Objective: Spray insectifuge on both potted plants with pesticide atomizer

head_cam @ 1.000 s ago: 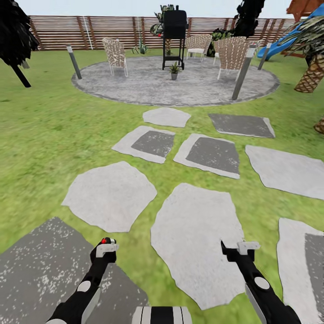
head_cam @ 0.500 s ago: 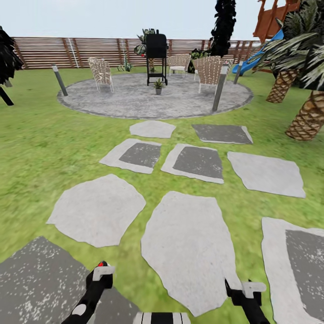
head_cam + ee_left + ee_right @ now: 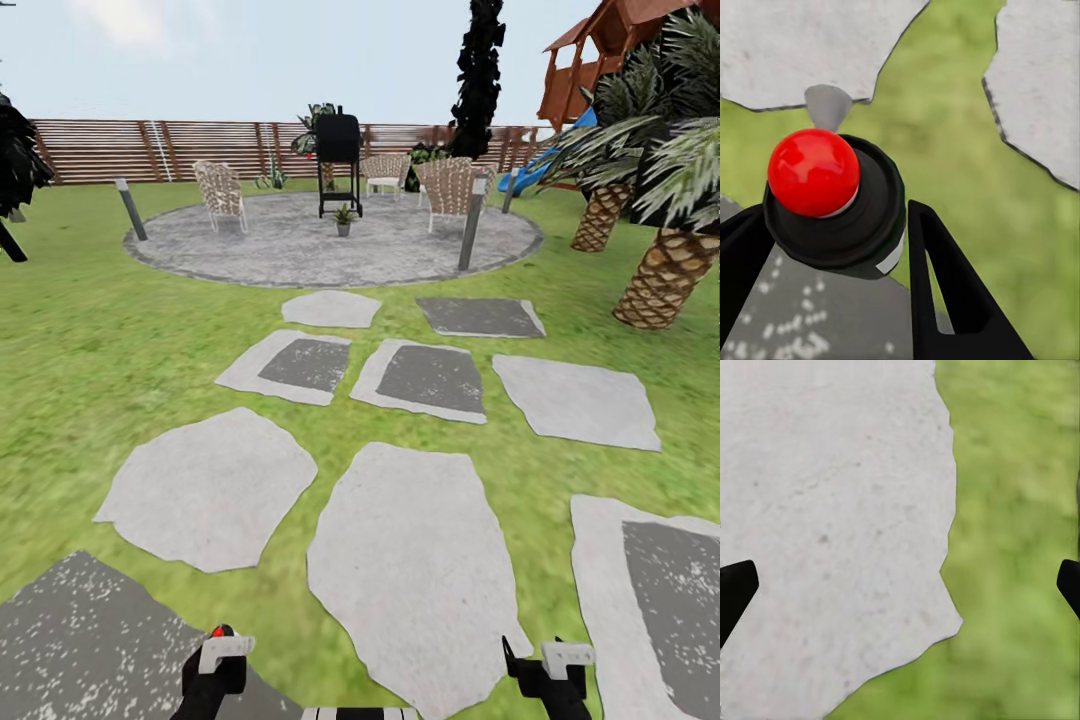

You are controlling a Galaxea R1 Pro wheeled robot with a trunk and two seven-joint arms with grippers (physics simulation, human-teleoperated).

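Observation:
My left gripper [image 3: 222,660] sits at the bottom edge of the head view, shut on the pesticide atomizer [image 3: 217,632]. In the left wrist view the atomizer's red top [image 3: 814,172] and dark collar stand between the two black fingers [image 3: 945,285], above grass and stone. My right gripper [image 3: 545,665] is open and holds nothing. Its fingertips [image 3: 735,589] stand wide apart over a pale stepping stone. One potted plant [image 3: 343,218] stands far ahead on the round grey patio [image 3: 260,255], in front of the black grill. I cannot make out a second potted plant.
Pale and dark stepping stones [image 3: 410,560] lead across the lawn to the patio. On the patio stand a grill [image 3: 338,145], wicker chairs [image 3: 220,190] and grey lamp posts [image 3: 470,222]. Palms [image 3: 665,270] and a playhouse [image 3: 600,40] stand on the right, with a slat fence behind.
The head camera has tilted up and shifted, so the palms and sky show more and both arms sit lower in the picture. The atomizer stays in the left gripper.

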